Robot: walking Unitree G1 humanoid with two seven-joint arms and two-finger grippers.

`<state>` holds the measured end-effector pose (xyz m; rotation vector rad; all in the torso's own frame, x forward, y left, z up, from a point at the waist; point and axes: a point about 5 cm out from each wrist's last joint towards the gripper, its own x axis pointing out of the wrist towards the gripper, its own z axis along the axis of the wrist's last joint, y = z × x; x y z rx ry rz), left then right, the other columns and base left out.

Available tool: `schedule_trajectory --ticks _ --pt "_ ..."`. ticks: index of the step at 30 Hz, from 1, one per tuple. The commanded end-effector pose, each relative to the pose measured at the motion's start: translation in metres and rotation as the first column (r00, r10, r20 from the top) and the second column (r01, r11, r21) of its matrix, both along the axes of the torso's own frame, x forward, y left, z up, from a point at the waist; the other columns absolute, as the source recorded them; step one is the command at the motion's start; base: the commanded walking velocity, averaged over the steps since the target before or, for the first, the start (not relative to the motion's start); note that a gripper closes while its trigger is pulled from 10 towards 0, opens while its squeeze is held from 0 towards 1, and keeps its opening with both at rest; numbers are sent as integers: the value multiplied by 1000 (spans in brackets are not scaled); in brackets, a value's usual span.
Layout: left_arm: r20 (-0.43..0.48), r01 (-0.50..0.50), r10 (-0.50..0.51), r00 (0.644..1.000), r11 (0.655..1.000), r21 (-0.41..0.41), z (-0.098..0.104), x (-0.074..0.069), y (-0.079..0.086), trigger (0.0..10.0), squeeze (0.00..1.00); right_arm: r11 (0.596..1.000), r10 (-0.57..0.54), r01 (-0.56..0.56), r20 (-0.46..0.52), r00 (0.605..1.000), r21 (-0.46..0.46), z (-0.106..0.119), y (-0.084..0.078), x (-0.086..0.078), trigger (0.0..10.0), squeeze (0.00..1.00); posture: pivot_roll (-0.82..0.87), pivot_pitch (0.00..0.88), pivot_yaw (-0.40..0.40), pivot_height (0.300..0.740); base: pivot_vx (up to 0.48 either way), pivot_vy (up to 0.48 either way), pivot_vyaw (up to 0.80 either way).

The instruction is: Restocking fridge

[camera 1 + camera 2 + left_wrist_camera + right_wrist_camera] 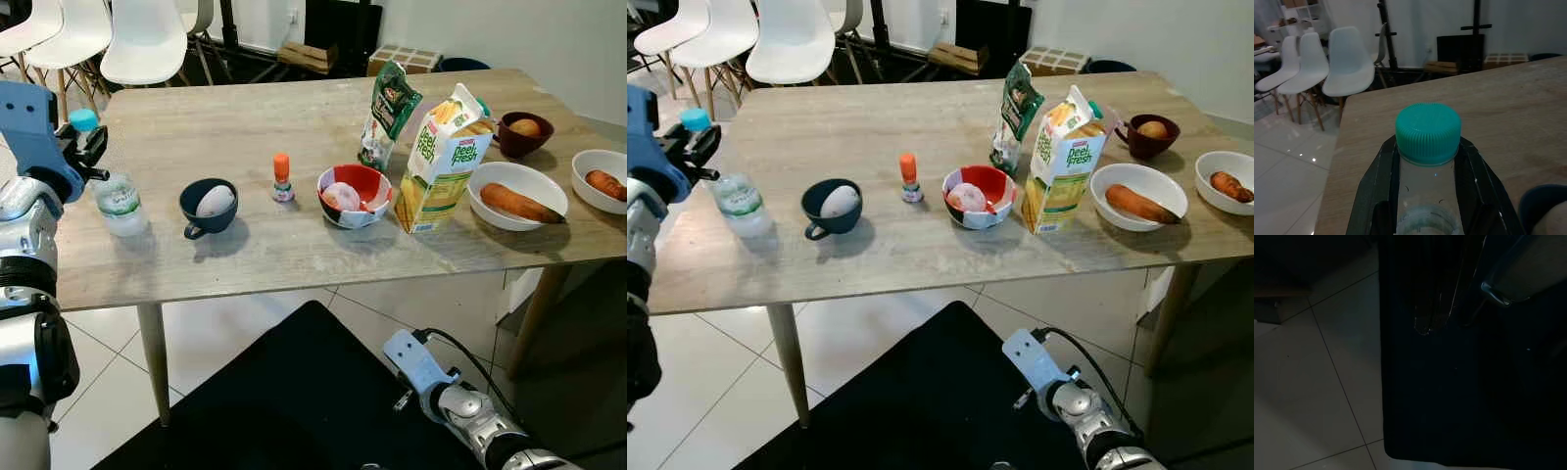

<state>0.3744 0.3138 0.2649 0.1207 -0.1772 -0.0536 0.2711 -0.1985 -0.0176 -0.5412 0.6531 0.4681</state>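
A clear water bottle [119, 202] with a teal cap [1428, 131] stands at the left end of the wooden table [265, 250]. My left gripper [86, 147] is at its neck. In the left wrist view the two black fingers [1382, 182] press against the neck from both sides, just under the cap. My right arm [458, 399] hangs low below the table's front edge; its wrist view is dark, over floor tiles and a black surface.
Along the table stand a blue cup [208, 208] holding an egg, a small orange-capped bottle [282, 178], a red bowl [355, 194], a green bag [389, 116], a juice carton [443, 162] and bowls with carrots [516, 196]. White chairs [145, 41] stand behind.
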Motion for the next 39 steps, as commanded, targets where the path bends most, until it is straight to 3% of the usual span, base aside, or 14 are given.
schedule_trajectory --ticks 1,2,3,6,10,14,24,27,30,33,34,35,37,39 --pt "-15 107 -107 994 994 -11 -5 4 -20 0 0 1000 -16 16 -22 1000 5 -5 -1 -6 10000 0 -54 121 39 740 0 0 0" --pt "-15 107 -107 994 994 -11 -5 4 -20 0 0 1000 -16 16 -22 1000 5 -5 -1 -6 10000 0 -54 121 39 740 0 0 0" --pt "-22 243 -242 970 970 11 -5 8 -48 0 0 1000 -19 19 -22 1000 6 -5 -1 -6 10000 0 -57 120 41 740 0 0 0" --pt "-22 285 -284 958 958 16 -5 8 -57 0 0 1000 -20 20 -22 1000 7 -5 -1 -5 10000 0 -57 120 41 740 0 0 0" --pt "-41 462 -461 887 886 36 1 3 -92 0 0 1000 -24 24 -21 999 9 -5 -1 -5 10000 0 -61 117 48 740 0 0 0" --pt "-70 535 -531 844 843 62 1 -5 -103 0 0 1000 -29 29 -21 999 10 -5 -2 -6 10000 0 -66 115 54 740 0 0 0" --pt "-83 543 -538 839 838 55 2 -15 -103 0 0 999 -34 34 -26 999 9 -6 -4 -8 10000 0 -67 115 52 740 0 0 0" --pt "-95 590 -584 806 807 39 1 -23 -108 0 0 999 -33 33 -27 999 9 -6 -4 -8 10000 0 -67 114 50 740 0 0 0" --pt "-130 667 -660 740 745 9 -3 -38 -117 0 0 999 -32 32 -25 999 9 -6 -4 -7 10000 0 -67 113 49 740 0 0 0" --pt "-136 661 -654 744 750 15 -3 -40 -116 0 0 999 -32 32 -25 999 9 -6 -4 -7 10000 0 -67 114 49 740 0 0 0" --pt "-133 632 -625 769 775 15 -3 -39 -113 0 0 999 -31 31 -24 999 10 -6 -4 -7 10000 0 -67 113 48 740 0 0 0" --pt "-133 632 -625 769 775 15 -3 -39 -113 0 0 999 -31 31 -24 999 10 -6 -4 -7 10000 0 -67 113 48 740 0 0 0" --pt "-114 582 -578 808 813 5 -1 -38 -108 0 0 1000 -30 30 -23 999 10 -6 -3 -7 10000 0 -68 114 47 740 0 0 0" --pt "-107 559 -556 824 829 -4 0 -39 -106 0 0 1000 -29 29 -24 999 10 -6 -3 -7 10000 0 -67 116 46 740 0 0 0"
